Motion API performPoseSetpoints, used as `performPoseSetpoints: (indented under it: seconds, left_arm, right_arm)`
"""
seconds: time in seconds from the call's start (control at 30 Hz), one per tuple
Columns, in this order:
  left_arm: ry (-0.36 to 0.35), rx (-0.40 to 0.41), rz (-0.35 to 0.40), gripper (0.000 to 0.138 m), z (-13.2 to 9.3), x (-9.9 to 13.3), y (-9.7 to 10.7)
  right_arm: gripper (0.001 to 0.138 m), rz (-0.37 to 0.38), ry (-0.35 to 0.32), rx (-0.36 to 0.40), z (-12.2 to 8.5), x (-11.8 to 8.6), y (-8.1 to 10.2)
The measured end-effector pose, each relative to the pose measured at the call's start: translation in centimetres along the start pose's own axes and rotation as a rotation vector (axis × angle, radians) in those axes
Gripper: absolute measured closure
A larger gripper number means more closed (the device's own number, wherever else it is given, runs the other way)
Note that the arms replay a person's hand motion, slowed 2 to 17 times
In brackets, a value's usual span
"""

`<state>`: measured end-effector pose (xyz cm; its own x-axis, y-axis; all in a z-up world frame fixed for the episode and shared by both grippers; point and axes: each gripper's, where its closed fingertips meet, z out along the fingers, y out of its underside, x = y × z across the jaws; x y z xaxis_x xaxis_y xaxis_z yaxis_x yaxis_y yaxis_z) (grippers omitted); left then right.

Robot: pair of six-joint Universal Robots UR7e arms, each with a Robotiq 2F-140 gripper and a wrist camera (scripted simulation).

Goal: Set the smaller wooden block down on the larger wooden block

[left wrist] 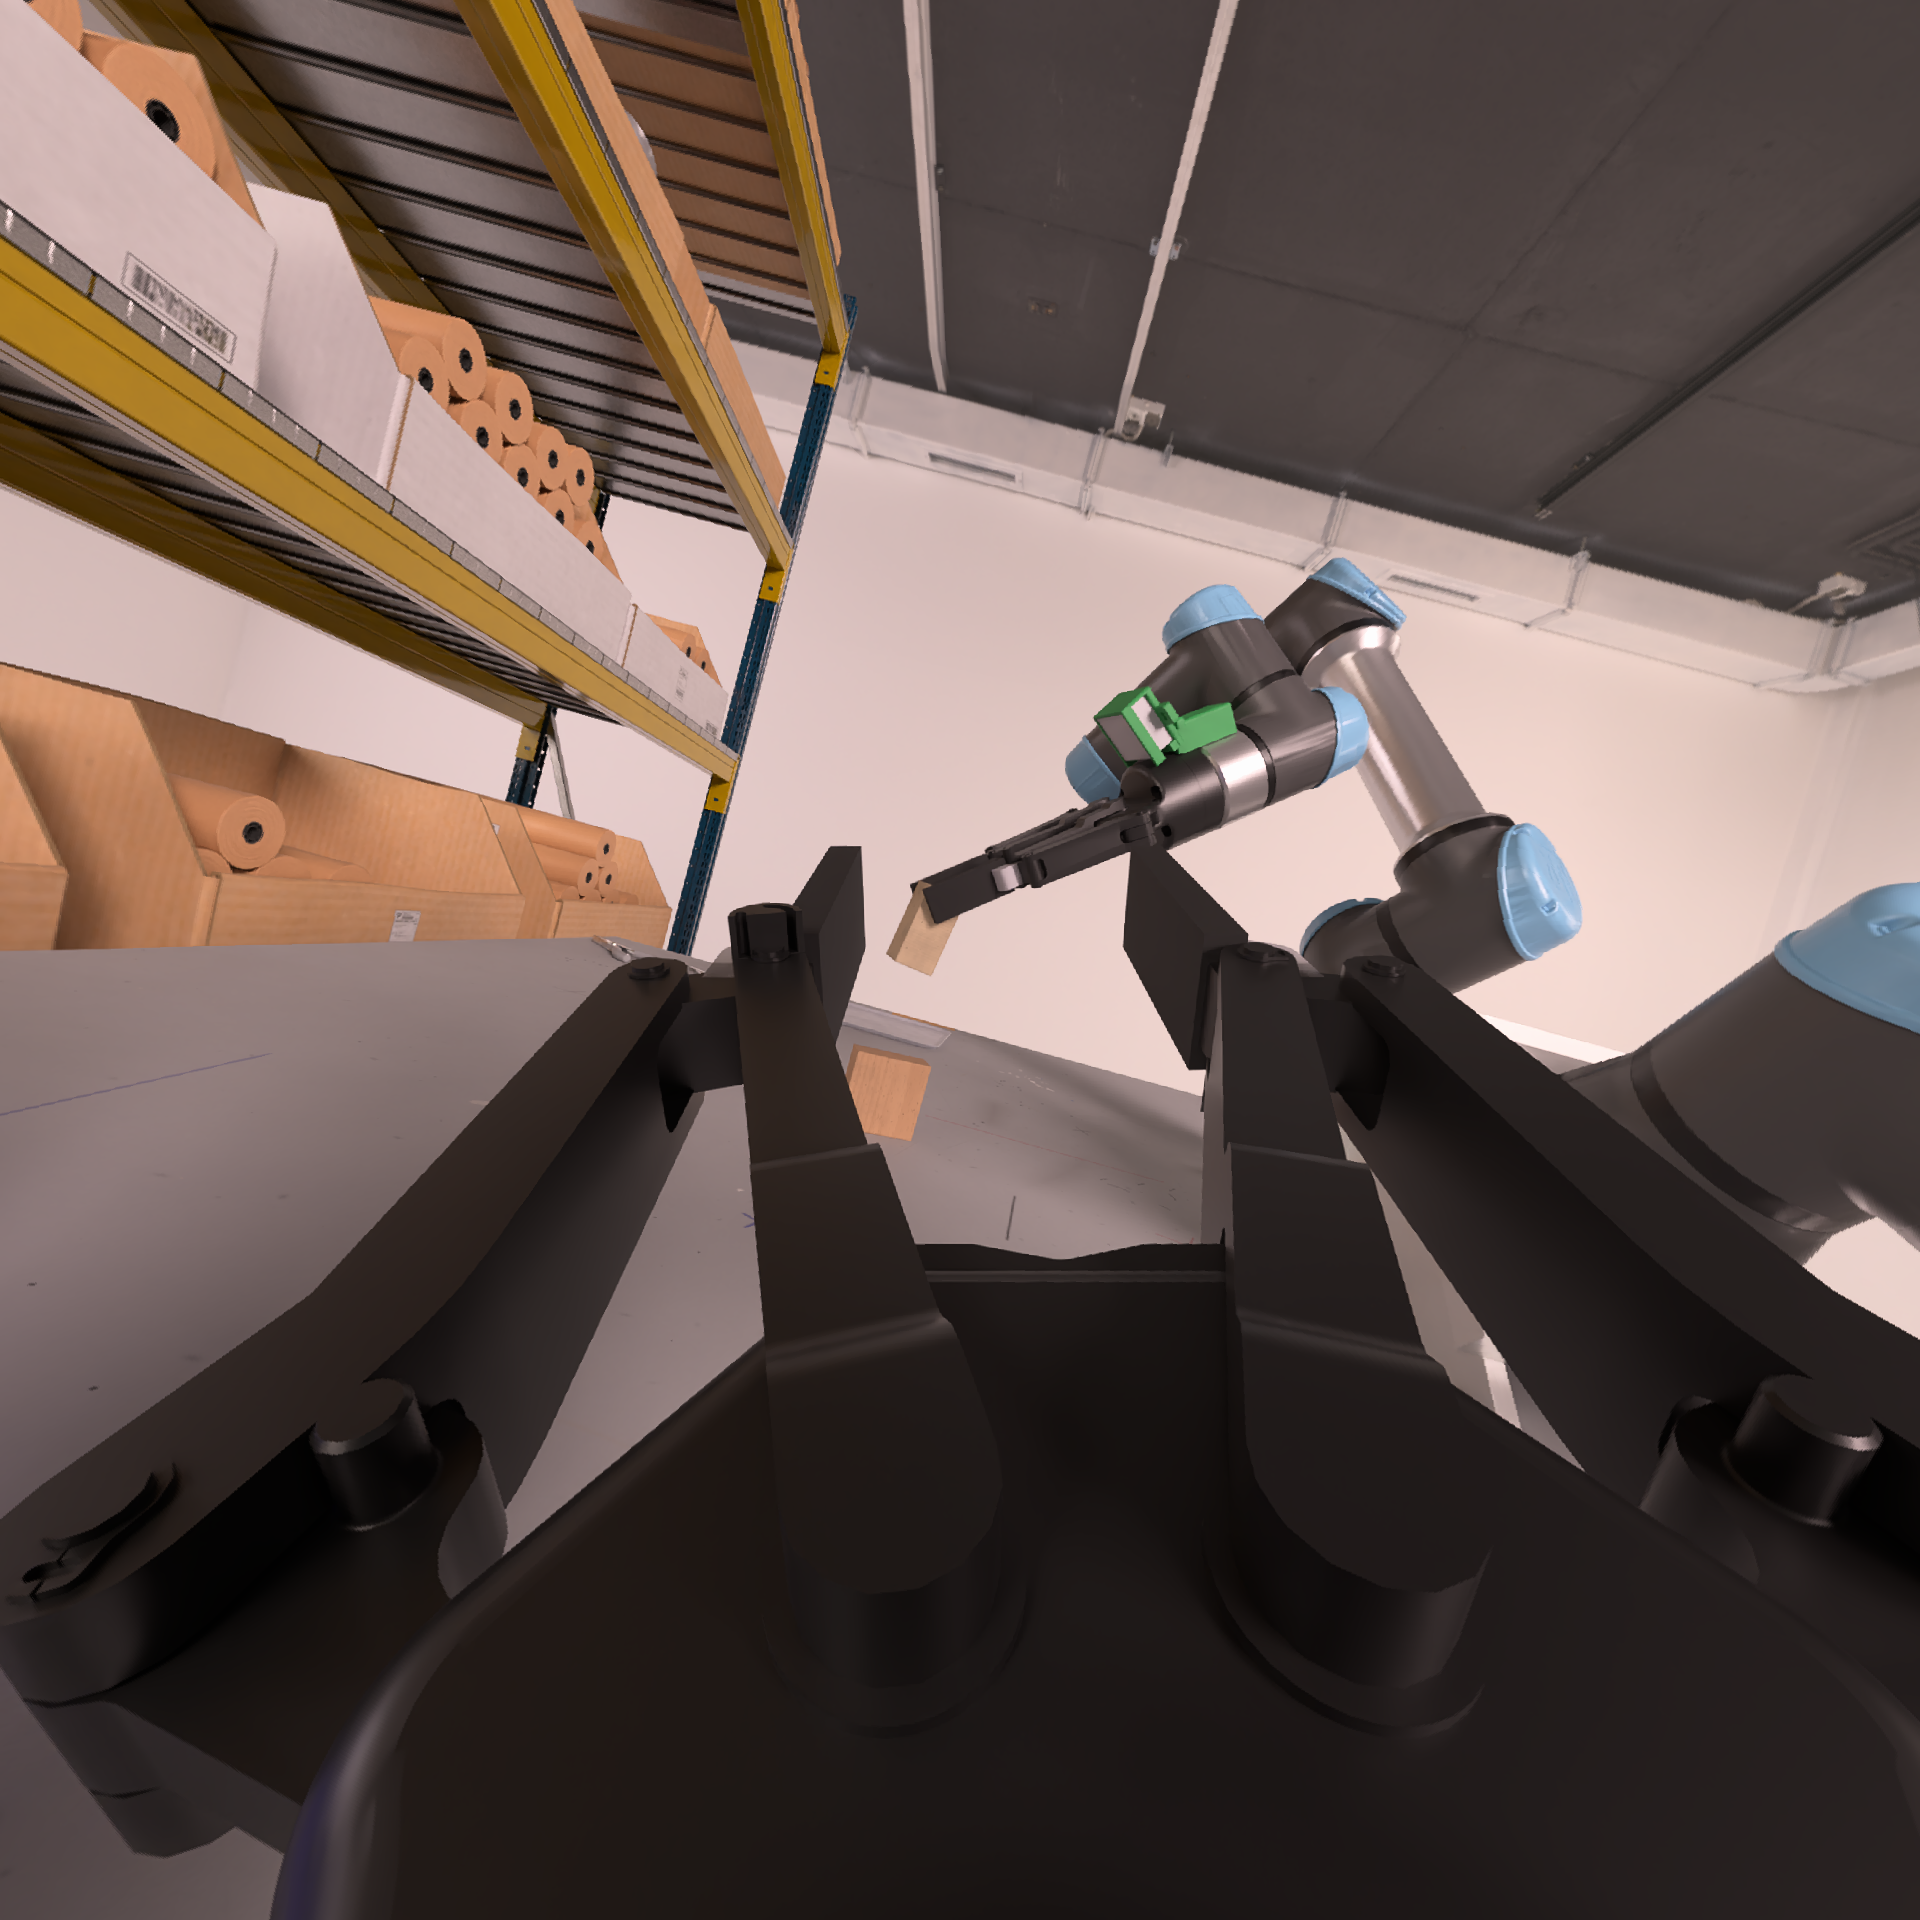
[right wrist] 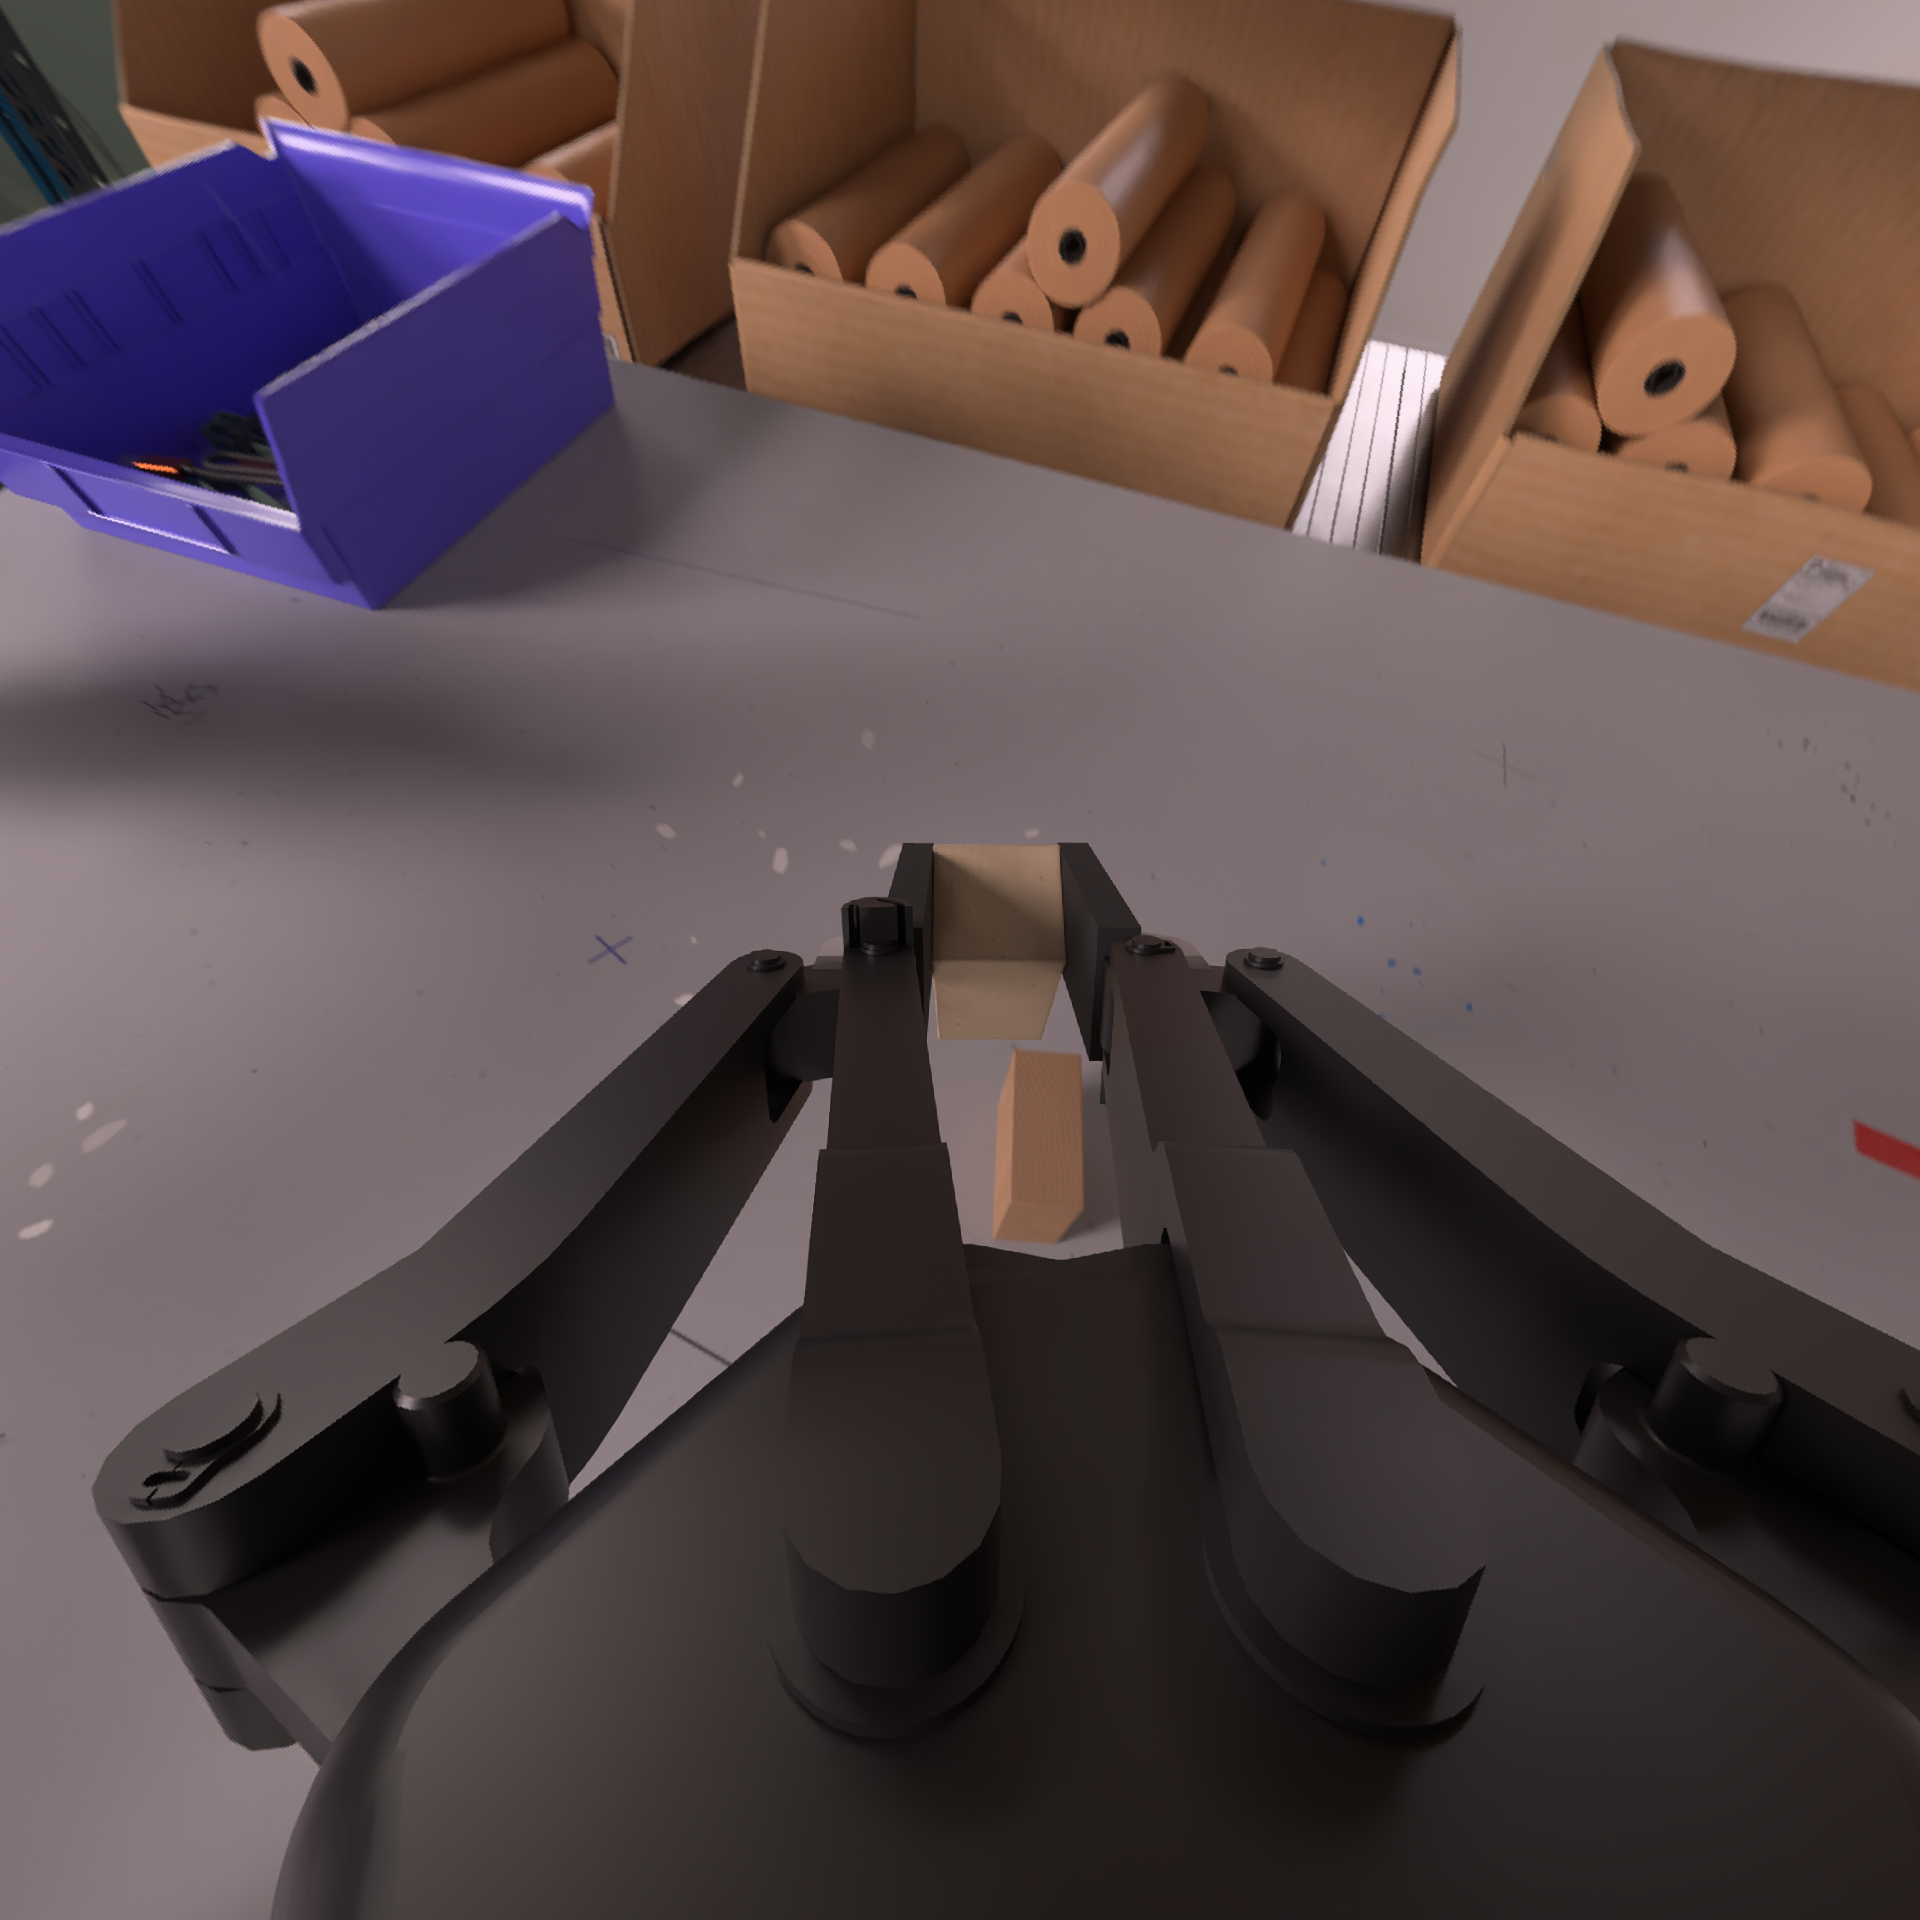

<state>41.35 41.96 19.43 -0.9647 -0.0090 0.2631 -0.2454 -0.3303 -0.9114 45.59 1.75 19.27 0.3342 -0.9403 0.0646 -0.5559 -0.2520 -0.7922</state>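
Note:
My right gripper [right wrist: 997, 883] is shut on the smaller, pale wooden block [right wrist: 987, 935] and holds it in the air above the grey table [right wrist: 416, 935]. The larger, orange-brown wooden block [right wrist: 1036, 1143] lies on the table just below and nearer to the wrist than the held block. In the left wrist view the right gripper [left wrist: 940, 904] shows farther off, tilted down, with the pale block [left wrist: 914, 948] hanging above the larger block [left wrist: 888, 1091]. My left gripper [left wrist: 1003, 935] is open and empty, low over the table, pointing toward both blocks.
A purple bin [right wrist: 312, 343] stands at the table's far left. Cardboard boxes of brown paper rolls [right wrist: 1039, 260] line a rack shelf beyond the table edge. A yellow-and-blue shelving rack [left wrist: 416, 416] with boxes rises on the left. The right arm [left wrist: 1403, 748] reaches in from the right.

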Motion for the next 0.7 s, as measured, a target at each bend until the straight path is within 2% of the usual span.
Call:
performPoseSetpoints:
  seconds: [0.2, 0.4, 0.53, 0.7]
  left_arm:
    - [-0.014, -0.014, 0.007, 0.073, -0.1, -0.4, 0.3]
    - [-0.021, -0.017, -0.016, 0.074, -0.3, -0.8, 0.6]
    - [-0.027, -0.02, -0.024, 0.074, -0.3, -1.1, 0.7]
    - [-0.034, -0.02, -0.019, 0.074, -0.4, -1.2, 0.7]
  right_arm:
    - [0.108, 0.069, 0.008, -0.117, 1.7, 2.2, 4.2]
    - [0.108, 0.092, 0.004, -0.154, 3.8, 2.8, 6.6]
    - [0.104, 0.099, -0.008, -0.116, 4.4, 2.8, 6.5]
    - [0.089, 0.103, -0.029, -0.01, 3.9, 2.1, 4.4]
